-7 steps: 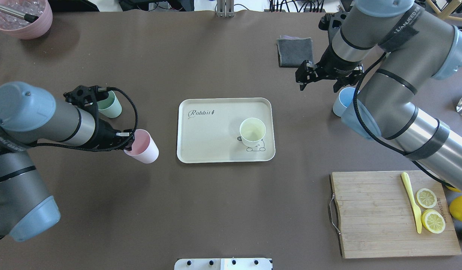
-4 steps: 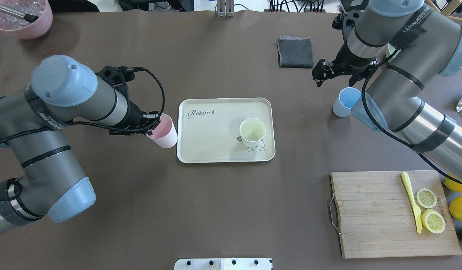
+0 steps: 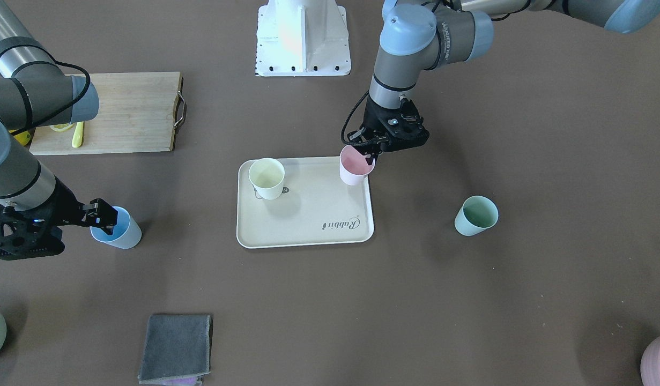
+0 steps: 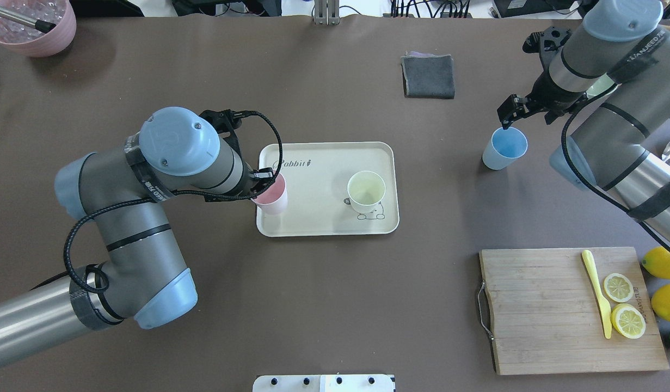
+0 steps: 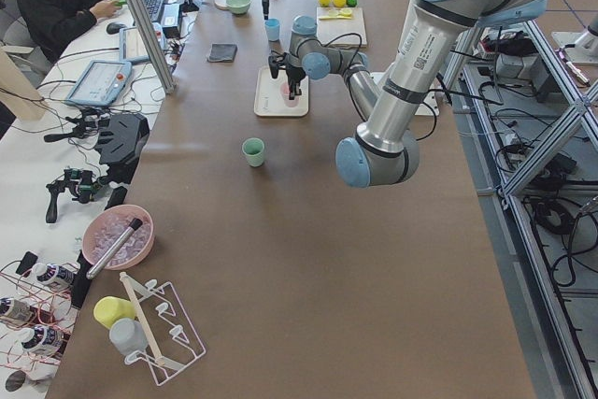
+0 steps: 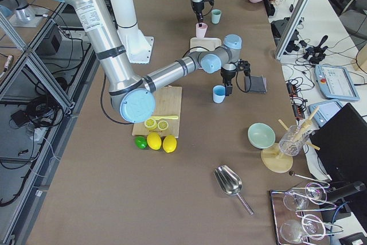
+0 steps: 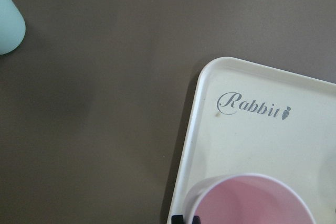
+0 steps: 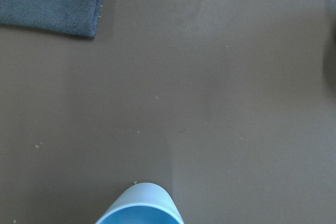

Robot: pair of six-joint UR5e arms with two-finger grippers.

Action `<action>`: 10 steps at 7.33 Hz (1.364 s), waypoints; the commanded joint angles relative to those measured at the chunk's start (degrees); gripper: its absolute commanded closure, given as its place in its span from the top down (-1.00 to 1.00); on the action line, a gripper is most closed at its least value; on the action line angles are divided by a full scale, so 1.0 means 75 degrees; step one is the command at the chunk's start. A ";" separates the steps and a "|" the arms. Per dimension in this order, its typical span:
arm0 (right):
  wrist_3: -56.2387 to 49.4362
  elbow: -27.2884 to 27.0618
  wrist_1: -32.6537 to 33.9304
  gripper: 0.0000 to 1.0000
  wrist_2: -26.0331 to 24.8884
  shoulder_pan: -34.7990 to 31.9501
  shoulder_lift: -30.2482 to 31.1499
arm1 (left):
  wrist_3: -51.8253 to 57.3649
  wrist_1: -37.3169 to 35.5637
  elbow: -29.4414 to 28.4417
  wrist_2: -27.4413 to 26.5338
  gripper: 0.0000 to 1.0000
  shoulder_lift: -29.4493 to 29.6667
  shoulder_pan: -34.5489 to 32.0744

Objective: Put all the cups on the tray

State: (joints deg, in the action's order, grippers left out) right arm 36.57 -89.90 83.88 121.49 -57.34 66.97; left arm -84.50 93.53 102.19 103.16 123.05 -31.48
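Going across the overhead view from the left: a pink bowl (image 4: 32, 24) sits in the upper left corner. The left arm covers the green cup there, but in the front-facing view we can see the green cup (image 3: 475, 215) standing upright on the table, right of centre and well apart from the tray.

Next up, the left gripper (image 4: 263, 181) has its fingers pinched on the rim of the pink cup (image 4: 273, 198). That cup is upright, right over the left edge of the tray (image 4: 324, 163), below the "Rabbit" script. We honestly can't tell if its base touches the tray or hangs just above it.

The tray is dead centre in the frame. A cream cup (image 4: 366, 191) stands upright in its lower right part, by the little animal drawing.

Further right, a folded grey cloth (image 4: 428, 76) lies near the top. The blue cup (image 4: 506, 148) stands on the bare table, well right of the tray. The right gripper (image 4: 525, 109) hangs just above it with its fingers spread, gripping nothing, and one fingertip is over the cup's far rim.

In the lower right is a wooden cutting board (image 4: 536, 316) with a yellow knife (image 4: 597, 294) and lemon slices (image 4: 618, 287) on it.
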 commanded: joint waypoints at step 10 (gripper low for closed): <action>0.0162 0.0491 -0.0766 1.00 -0.0015 0.0368 0.0387 | -0.0066 0.0033 -0.0394 -0.0137 -1.00 0.0339 0.0284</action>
State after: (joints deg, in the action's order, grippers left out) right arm 37.75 -86.31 78.51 121.28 -54.62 69.86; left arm -85.00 93.68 100.20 102.16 125.02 -29.63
